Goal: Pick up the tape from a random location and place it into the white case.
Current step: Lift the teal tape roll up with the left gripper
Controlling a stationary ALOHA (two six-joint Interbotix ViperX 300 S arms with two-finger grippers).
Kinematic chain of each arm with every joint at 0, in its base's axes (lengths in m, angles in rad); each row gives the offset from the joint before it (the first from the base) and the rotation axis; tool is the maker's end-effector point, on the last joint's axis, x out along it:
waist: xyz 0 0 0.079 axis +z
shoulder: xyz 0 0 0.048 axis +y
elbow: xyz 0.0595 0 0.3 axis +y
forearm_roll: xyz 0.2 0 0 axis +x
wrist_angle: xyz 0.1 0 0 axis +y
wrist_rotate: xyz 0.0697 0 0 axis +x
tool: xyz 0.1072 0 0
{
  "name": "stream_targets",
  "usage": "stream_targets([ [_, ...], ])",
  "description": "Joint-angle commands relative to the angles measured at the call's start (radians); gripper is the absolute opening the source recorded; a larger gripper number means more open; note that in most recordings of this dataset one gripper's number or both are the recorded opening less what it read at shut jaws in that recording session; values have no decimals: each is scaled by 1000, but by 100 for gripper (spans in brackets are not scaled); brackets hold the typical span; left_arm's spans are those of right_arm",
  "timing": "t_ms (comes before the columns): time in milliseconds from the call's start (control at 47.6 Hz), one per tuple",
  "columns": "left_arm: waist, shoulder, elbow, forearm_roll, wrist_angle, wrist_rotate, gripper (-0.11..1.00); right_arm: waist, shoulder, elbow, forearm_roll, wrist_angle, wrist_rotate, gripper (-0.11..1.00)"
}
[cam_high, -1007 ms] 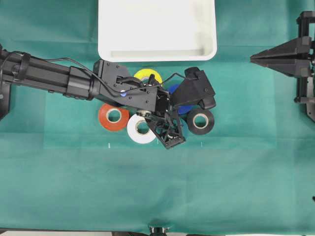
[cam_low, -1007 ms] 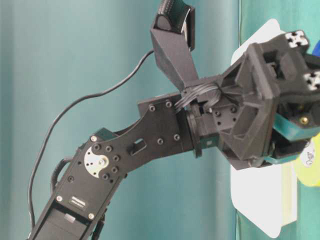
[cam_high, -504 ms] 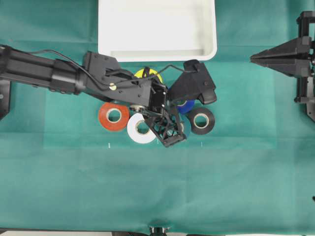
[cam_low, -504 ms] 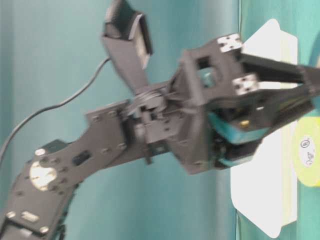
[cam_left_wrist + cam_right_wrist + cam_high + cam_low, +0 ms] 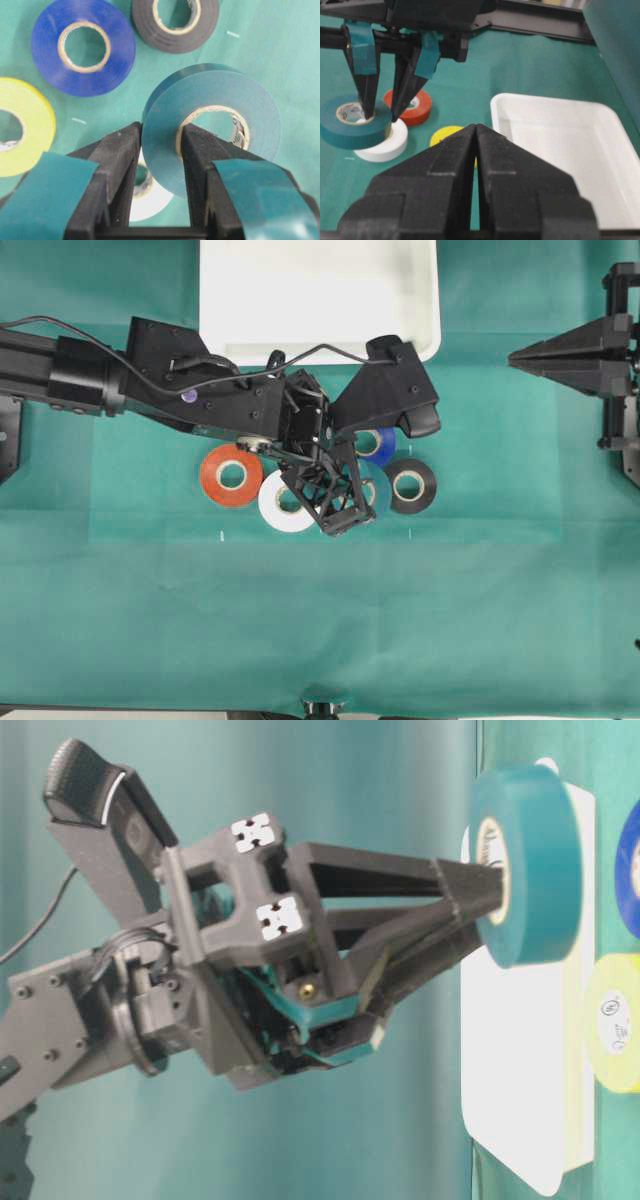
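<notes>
With one finger thru its core, left claw (image 5: 160, 145) grips the tape (image 5: 220, 125) by its wall, lifted off tabletop (image 5: 300, 620); right claw (image 5: 474, 135) fully closed, w/ nothing held.

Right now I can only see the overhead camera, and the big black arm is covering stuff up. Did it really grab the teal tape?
Observer: Yes. The left wrist camera shows the left gripper shut on the tape, with one finger inside the core and the other outside the wall.
Operator: Is it sitting on the cloth?
Observer: No, it looks lifted. The white roll lies underneath it.
Operator: Is anything else hiding under the arm?
Observer: A yellow roll, lying flat beside the blue roll.
</notes>
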Motion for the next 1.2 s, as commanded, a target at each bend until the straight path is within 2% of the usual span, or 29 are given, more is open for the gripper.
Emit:
stream_targets([
  [0,0,-46,-41,3,18,11,22,-2,5,-20,-2,-5,-2,2],
  [399,0,-57,-123,3,101,34,22,-2,5,-20,-2,-5,-2,2],
  [1175,-2,-133,-212,3,213,44,22,-2,5,-21,-2,-5,-5,2],
])
